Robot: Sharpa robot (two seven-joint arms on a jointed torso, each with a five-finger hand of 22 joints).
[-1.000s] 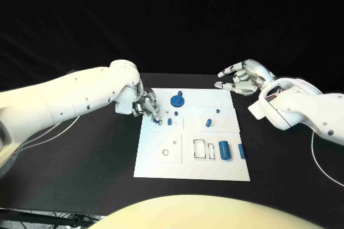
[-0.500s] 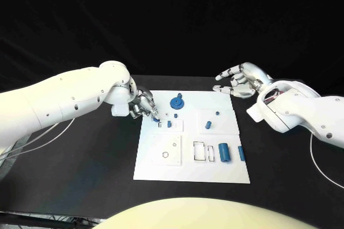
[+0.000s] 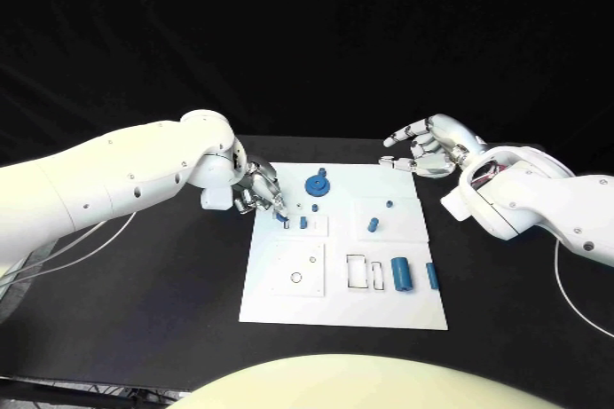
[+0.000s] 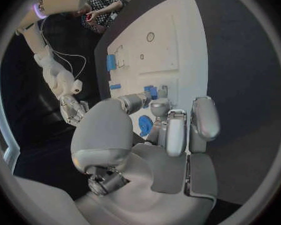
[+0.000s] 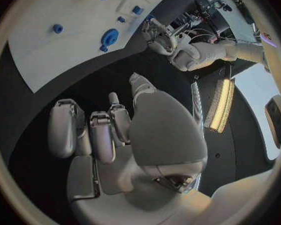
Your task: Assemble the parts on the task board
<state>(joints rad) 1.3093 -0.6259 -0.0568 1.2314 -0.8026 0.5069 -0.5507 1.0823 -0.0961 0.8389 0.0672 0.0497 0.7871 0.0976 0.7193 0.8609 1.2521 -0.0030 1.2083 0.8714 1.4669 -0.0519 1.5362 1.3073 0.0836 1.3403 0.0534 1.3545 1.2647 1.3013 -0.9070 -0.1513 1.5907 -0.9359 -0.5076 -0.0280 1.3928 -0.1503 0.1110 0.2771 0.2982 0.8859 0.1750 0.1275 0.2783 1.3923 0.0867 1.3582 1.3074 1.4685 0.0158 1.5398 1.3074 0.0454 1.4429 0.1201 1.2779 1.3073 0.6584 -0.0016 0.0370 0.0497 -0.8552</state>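
The white task board [image 3: 345,289] lies in the middle of the black table. My left hand [image 3: 256,192] reaches over the board's far left edge and pinches a small blue part [image 3: 280,216] between thumb and a finger, low over the board; the left wrist view shows the small blue part [image 4: 150,91] at the fingertips. A blue peg [image 3: 303,221] stands right beside it. A blue gear [image 3: 316,185] sits at the far edge. My right hand [image 3: 429,147] hovers past the board's far right corner, fingers apart and half curled, holding nothing.
More blue parts rest on the board: a short peg [image 3: 373,223], a thick cylinder [image 3: 402,270] and a small bar [image 3: 431,274] on the right. Outlined slots [image 3: 365,270] and a square plate with a hole [image 3: 297,274] lie in the near half. Black table surrounds the board.
My left arm has swung slightly while its hand stays at the same spot with the blue part. The right hand has hardly moved.
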